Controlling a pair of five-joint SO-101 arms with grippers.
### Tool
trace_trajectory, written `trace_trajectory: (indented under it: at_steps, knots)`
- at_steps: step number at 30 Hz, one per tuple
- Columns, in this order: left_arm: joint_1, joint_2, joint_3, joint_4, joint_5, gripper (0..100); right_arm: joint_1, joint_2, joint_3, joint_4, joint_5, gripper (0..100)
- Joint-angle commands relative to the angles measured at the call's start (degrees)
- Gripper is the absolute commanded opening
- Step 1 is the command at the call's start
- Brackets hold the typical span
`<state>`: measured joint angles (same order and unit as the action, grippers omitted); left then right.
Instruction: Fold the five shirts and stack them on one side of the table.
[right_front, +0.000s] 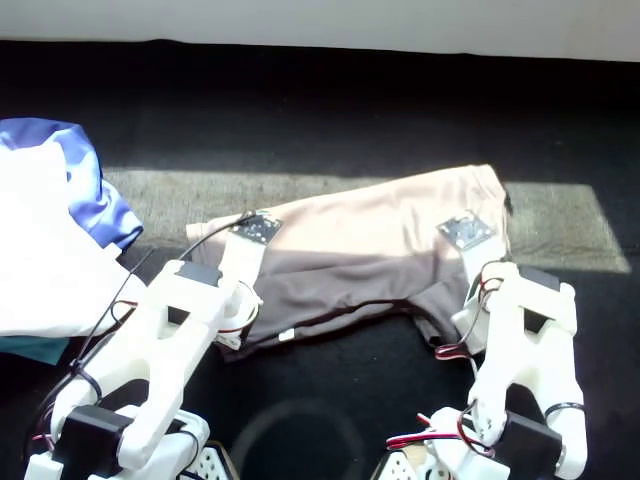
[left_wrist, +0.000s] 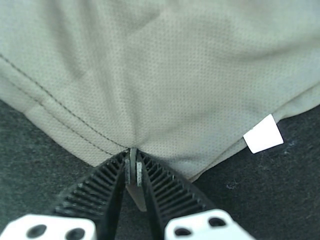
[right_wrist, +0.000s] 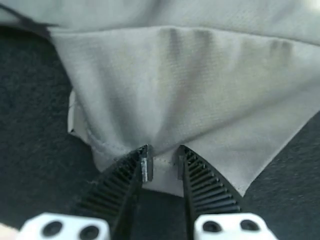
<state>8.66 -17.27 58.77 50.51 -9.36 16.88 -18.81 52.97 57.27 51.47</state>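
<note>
The tan shirt (right_front: 380, 240) lies spread across the middle of the dark surface (right_front: 320, 110), with a pile (right_front: 40, 250) of white and blue cloth at the left side. Both arms are at its near hem. The left gripper (left_wrist: 133, 162) has its fingers clenched on the stitched edge, just beside a small white tag (left_wrist: 263, 134). The right gripper (right_wrist: 162, 162) is at the hem by the other corner; its fingers stand a little apart and are not clamped on it, though whether they are opening or closing is hard to judge from here. The step in hand looks like the first fold, carrying the near hem over toward the far edge. To do it well, both arms should hold the hem and rise together and level, with the cloth between them lightly taut so it does not sag or twist. They should then lay the hem down squarely on the far edge and let go at the same time.
</note>
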Motion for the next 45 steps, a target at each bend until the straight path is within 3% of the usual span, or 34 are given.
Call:
trace_trajectory:
  at_steps: [1,12,17,25,45]
  knots:
    - [-0.04,0.48,0.13,-2.29,-0.44,1,0.48,-2.15,-0.13,2.86,0.70,9.8]
    - [-0.04,0.48,0.13,-2.29,-0.44,1,0.92,-12.09,-2.24,2.95,0.62,10.3]
    - [-0.04,0.48,0.13,-2.29,-0.44,1,1.27,-21.93,-2.07,3.82,1.14,26.0]
    - [-0.04,0.48,0.13,-2.29,-0.44,1,2.42,-28.53,8.57,10.33,23.12,21.4]
    - [-0.04,0.48,0.13,-2.29,-0.44,1,2.59,-28.70,24.84,-12.44,24.09,21.4]
